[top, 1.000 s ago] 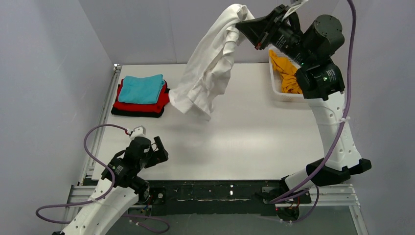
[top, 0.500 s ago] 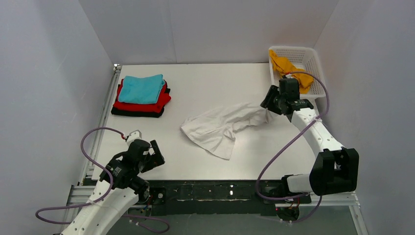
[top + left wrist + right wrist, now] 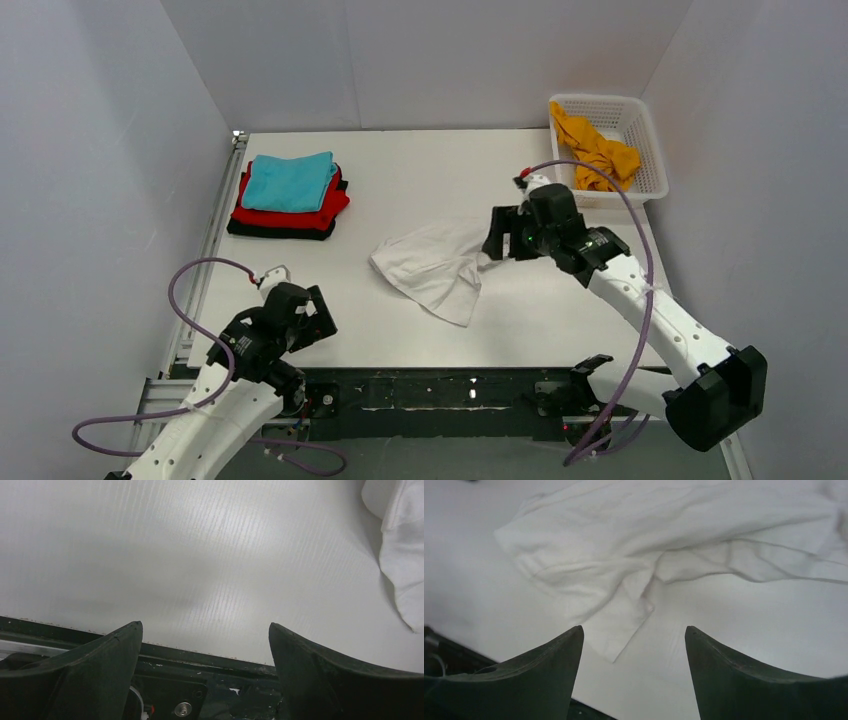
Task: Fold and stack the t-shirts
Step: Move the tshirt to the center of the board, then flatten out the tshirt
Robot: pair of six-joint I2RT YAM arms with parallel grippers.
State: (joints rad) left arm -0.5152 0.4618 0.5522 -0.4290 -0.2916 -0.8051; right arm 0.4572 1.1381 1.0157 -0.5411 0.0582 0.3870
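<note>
Right gripper (image 3: 497, 241), jaws apart and empty, hovers at end of crumpled white t-shirt (image 3: 432, 264). Cloth lies heaped just ahead, likely awaiting spreading grab. Left gripper (image 3: 320, 316) gapes idle, shirt hem ahead to its right, teal-red-black stack (image 3: 290, 195) farther beyond.

White on white in the middle: the big white t-shirt (image 3: 440, 265) is plain, no print, on a white table (image 3: 420, 170) that shows fine pale ribbing up close. Far left, three plain colours in a stack: teal tee (image 3: 290, 182) on top, red tee (image 3: 338, 203) under it, black tee (image 3: 280, 231) at the bottom. An orange-yellow tee (image 3: 595, 150) glows in the white lattice basket (image 3: 652, 150). The left arm (image 3: 215, 420) and right arm (image 3: 650, 310) wear white shells with black joints and purple cables (image 3: 180, 290). The left tool (image 3: 205, 630) and right tool (image 3: 634, 630) are matte black.
</note>
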